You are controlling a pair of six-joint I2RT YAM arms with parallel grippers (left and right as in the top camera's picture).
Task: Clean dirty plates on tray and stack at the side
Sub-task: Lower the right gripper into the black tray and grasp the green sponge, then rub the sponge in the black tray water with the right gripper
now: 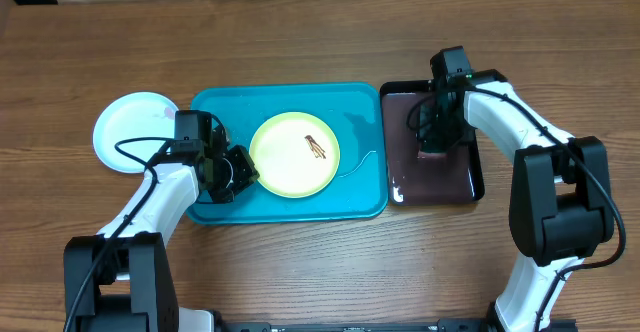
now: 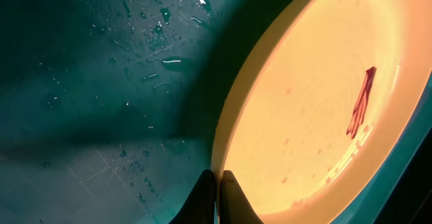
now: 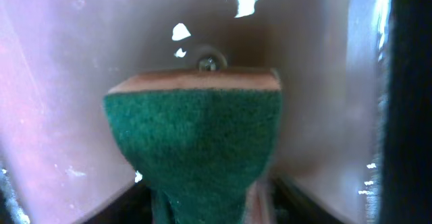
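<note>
A: Nearest, at the frame's bottom edge, the left fingers are pressed together on the yellow plate, at its left rim. The smear lies to their right.

B: Where is it?

A: A little right of the yellow plate's centre, with bare plate around it. The right fingers squeeze a sponge over the black tray, well right of the smear. That arm must cross left.

Tray: bright turquoise; centre plate: yellow-green, with a brown streaked smear; side plate: white; small tray: black rim, dark reddish floor; sponge: green scouring face, tan backing; surface: brown wood grain.
</note>
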